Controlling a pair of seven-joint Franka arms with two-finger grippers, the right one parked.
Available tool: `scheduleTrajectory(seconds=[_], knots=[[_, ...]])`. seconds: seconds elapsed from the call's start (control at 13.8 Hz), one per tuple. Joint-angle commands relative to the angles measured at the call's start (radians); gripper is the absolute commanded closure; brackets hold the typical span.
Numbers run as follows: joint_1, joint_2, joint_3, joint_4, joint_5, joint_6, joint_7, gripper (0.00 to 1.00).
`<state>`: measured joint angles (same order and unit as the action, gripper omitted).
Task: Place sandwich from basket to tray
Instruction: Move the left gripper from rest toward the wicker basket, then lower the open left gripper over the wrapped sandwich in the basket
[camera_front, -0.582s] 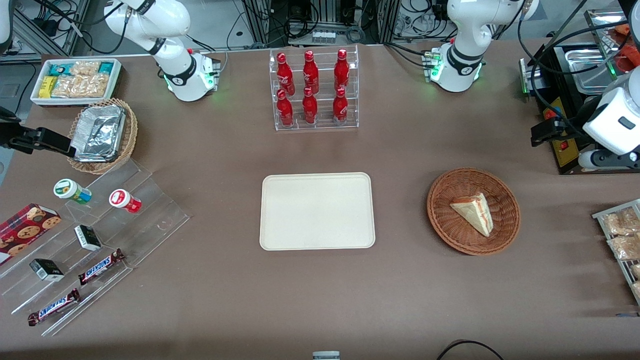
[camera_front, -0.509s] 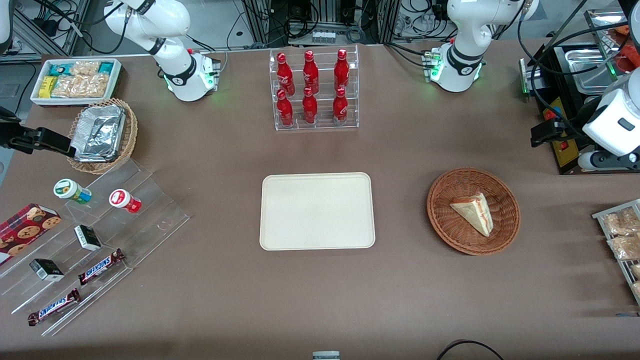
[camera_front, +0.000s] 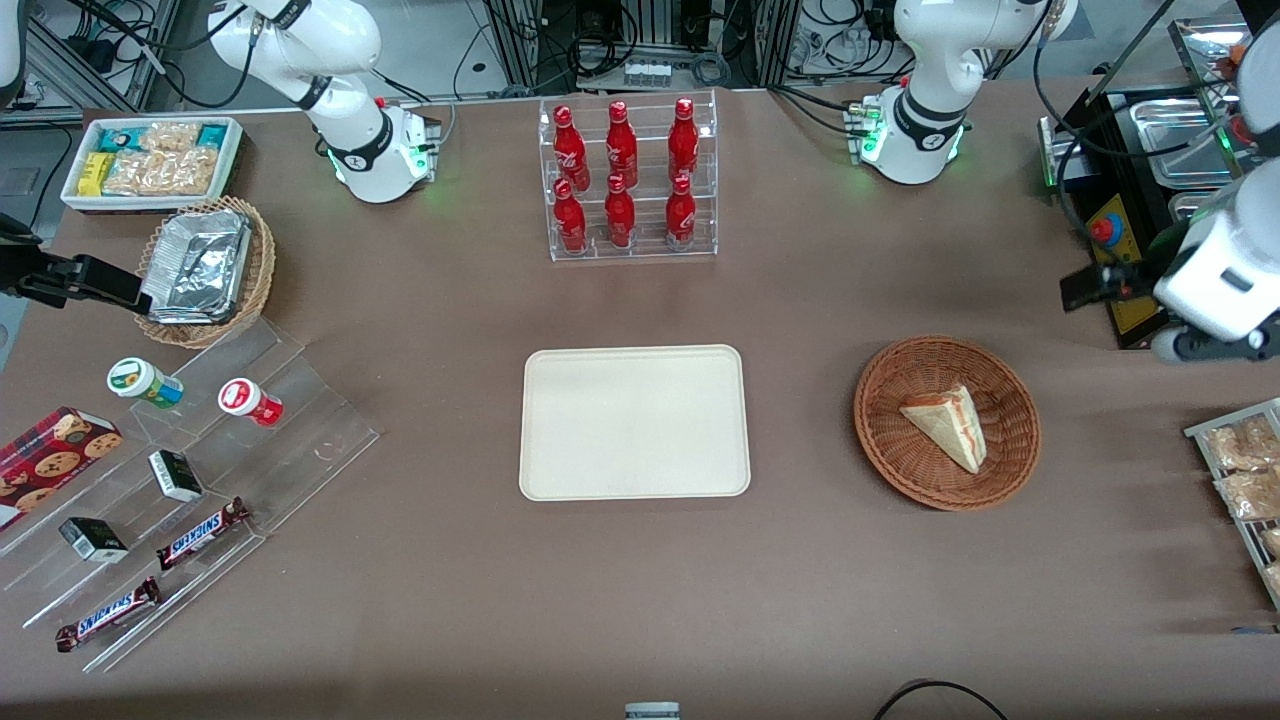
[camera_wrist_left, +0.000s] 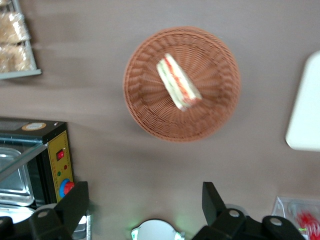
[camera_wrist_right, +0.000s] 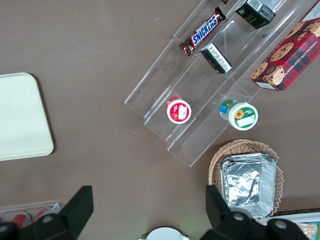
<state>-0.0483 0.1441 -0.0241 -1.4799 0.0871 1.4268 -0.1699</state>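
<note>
The sandwich (camera_front: 948, 425), a pale triangular wedge with red and green filling at its edge, lies in the round reddish-brown wicker basket (camera_front: 893, 462). The cream rectangular tray (camera_front: 634, 421) lies flat at the table's middle, beside the basket. My left gripper (camera_front: 1085, 287) hangs high above the table toward the working arm's end, farther from the front camera than the basket. Its black fingers (camera_wrist_left: 75, 202) stand wide apart with nothing between them. The left wrist view shows the sandwich (camera_wrist_left: 178, 83) in the basket (camera_wrist_left: 150, 115) and an edge of the tray (camera_wrist_left: 306, 115).
A black appliance with steel pans (camera_front: 1150, 150) stands under the working arm. A wire rack of snack packets (camera_front: 1240, 470) sits at that table edge. A clear rack of red bottles (camera_front: 625, 180) stands farther from the front camera than the tray.
The left arm's wrist and gripper have shifted a little nearer the front camera and lower. Sandwich, basket and tray have not moved.
</note>
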Motion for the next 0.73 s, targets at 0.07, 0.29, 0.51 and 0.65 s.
scheduleTrajectory(seconds=[0.07, 0.29, 0.51, 0.65], knots=[[0.001, -0.035, -0.002, -0.218, 0.036, 0.2, -0.131, 0.0], [0.005, -0.07, 0.01, -0.371, 0.027, 0.351, -0.207, 0.0], [0.007, -0.095, 0.015, -0.491, -0.036, 0.492, -0.311, 0.0], [0.007, -0.124, 0.041, -0.587, -0.119, 0.63, -0.385, 0.0]])
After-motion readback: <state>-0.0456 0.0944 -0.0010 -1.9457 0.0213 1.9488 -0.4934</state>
